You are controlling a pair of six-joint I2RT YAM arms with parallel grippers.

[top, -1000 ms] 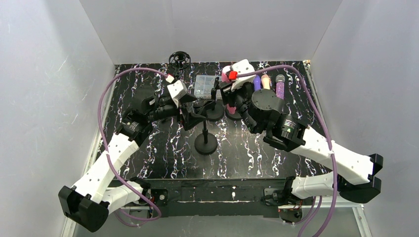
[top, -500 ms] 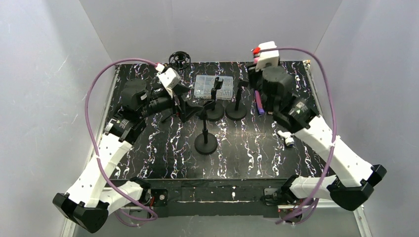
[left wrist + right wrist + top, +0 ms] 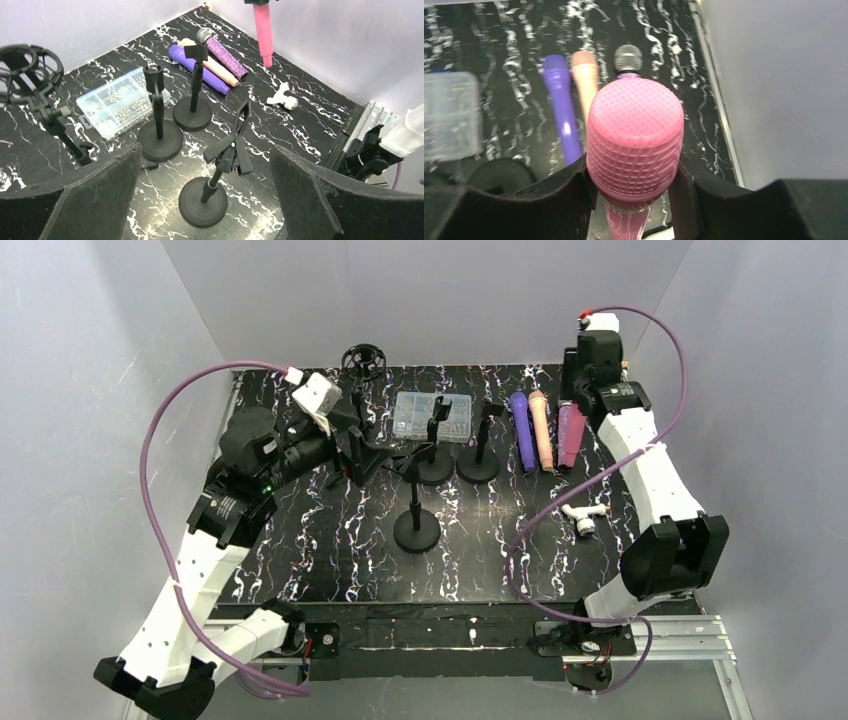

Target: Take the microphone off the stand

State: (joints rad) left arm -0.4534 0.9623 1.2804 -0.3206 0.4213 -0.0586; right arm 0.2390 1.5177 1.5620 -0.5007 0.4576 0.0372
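A pink microphone [image 3: 263, 30] hangs upright in the air, head at the top, near the far right corner of the black marbled desk [image 3: 330, 550]. The right hand [image 3: 631, 187] has it clamped just below the mesh head, one dark padded finger [image 3: 569, 195] pressed against each side, the jaws partly closed around it. Seen from the right wrist, the rounded pink head fills the gap between the fingers. The microphone's lower end is off the desk and well apart from every stand.

Directly under it, three more microphones lie side by side on the desk: a glittery purple microphone [image 3: 225, 55] with a grey head, a peach microphone [image 3: 542, 430] and a purple microphone [image 3: 521, 430].

To their left stand three black stands with round bases: the right rear stand [image 3: 479, 466], the left rear stand [image 3: 434, 468] and the nearest stand [image 3: 417, 530], closer to the arms. Behind the rear pair sits a clear plastic box [image 3: 432, 415] of small parts, and a black shock mount [image 3: 362, 360] stands at the far edge. A small white part [image 3: 583, 517] lies alone on the right side.

The left hand [image 3: 365, 450] hovers left of the stands, jaws spread fully wide, gripping nothing.
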